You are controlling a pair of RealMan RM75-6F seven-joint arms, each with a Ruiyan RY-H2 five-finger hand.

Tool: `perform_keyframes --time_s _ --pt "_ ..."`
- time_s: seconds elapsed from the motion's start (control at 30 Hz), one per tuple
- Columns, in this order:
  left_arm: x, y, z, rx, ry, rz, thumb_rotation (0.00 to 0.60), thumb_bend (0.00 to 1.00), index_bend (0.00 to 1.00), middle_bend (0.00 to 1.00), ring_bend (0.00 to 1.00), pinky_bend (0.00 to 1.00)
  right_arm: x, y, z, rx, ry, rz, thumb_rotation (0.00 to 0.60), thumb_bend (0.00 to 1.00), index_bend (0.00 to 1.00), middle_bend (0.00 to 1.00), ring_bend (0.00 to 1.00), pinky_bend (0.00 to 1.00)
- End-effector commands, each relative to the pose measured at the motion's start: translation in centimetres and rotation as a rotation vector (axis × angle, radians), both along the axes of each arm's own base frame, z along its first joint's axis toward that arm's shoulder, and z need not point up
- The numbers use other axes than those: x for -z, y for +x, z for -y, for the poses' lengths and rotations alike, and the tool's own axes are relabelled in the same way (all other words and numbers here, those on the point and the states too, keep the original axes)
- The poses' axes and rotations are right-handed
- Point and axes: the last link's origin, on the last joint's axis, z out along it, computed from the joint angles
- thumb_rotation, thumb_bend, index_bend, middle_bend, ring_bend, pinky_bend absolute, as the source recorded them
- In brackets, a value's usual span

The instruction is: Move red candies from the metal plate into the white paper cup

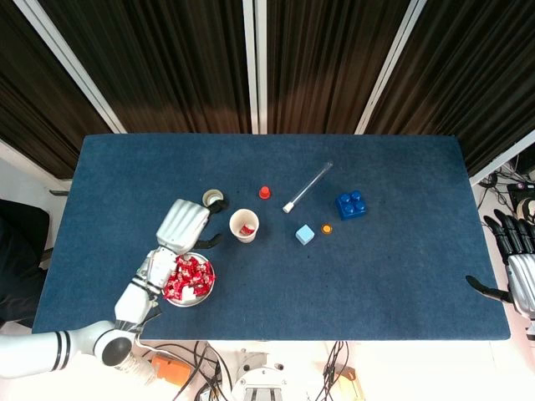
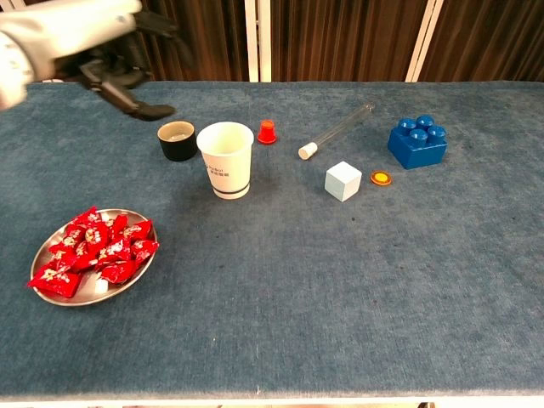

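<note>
The white paper cup [image 1: 245,225] [image 2: 226,159] stands upright left of the table's middle, and the head view shows a red candy [image 1: 247,228] inside it. The metal plate [image 1: 206,288] [image 2: 127,286] near the front left edge carries a heap of red candies [image 1: 187,278] [image 2: 92,250]. My left hand [image 1: 183,225] [image 2: 102,51] hovers between cup and plate, left of the cup, fingers spread and empty. My right hand [image 1: 517,263] rests off the table's right edge, fingers apart, holding nothing.
A small black cup [image 1: 213,199] [image 2: 177,141] stands just behind-left of the paper cup. Further right lie a red cap [image 1: 264,192], a clear test tube [image 1: 307,186], a pale blue cube [image 1: 305,235], an orange disc [image 1: 326,228] and a blue brick [image 1: 352,205].
</note>
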Motion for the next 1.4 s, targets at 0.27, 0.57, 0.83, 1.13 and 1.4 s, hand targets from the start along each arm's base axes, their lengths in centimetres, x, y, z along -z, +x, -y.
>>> perform_keyframes --time_s 0.27,0.57,0.83,1.13,1.4 --pt "1.8 -7.5 5.9 -0.078 -0.086 -0.145 0.598 0.23 0.41 0.92 0.83 0.83 0.3 0.2 0.4 -0.020 0.009 0.005 0.600 0.28 0.00 0.03 0.00 0.00" --pt "4.0 -9.1 6.4 -0.118 -0.112 -0.197 0.553 0.20 0.41 0.92 0.83 0.83 0.2 0.1 0.2 -0.017 0.010 0.007 0.600 0.28 0.00 0.03 0.00 0.00" --pt "4.7 -9.6 6.2 -0.125 -0.124 -0.252 0.554 0.21 0.44 0.92 0.83 0.83 0.1 -0.2 -0.1 -0.007 0.002 0.010 0.600 0.28 0.00 0.03 0.00 0.00" --pt "5.3 -10.0 6.3 -0.129 -0.141 -0.282 0.552 0.23 0.44 0.92 0.83 0.83 0.2 -0.3 0.0 -0.005 0.006 0.010 0.600 0.28 0.00 0.03 0.00 0.00" --pt "5.6 -10.2 6.1 -0.131 -0.151 -0.294 0.543 0.28 0.50 0.92 0.83 0.83 0.3 -0.2 0.0 -0.002 0.009 0.008 0.600 0.28 0.00 0.03 0.00 0.00"
